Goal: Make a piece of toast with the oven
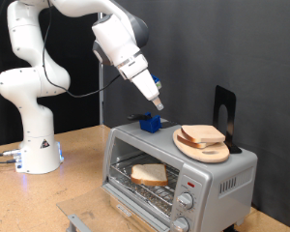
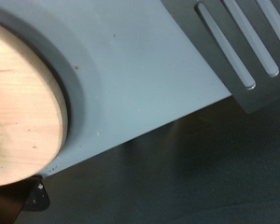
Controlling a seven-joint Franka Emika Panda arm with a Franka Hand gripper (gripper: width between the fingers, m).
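Exterior view | claw (image 1: pixel 158 101) above oven (image 1: pixel 179 174), aperture unclear | piece of toast (image 1: pixel 149 174) inside, below

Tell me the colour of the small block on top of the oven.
Blue; the block sits on the oven roof, clearest in the exterior view.

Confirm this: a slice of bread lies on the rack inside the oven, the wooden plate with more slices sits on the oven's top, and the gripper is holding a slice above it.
One thing is wrong: the gripper holds nothing. In the exterior view it hangs bare above the oven. The slice on the rack and the plate of slices on the oven's top are as you say.
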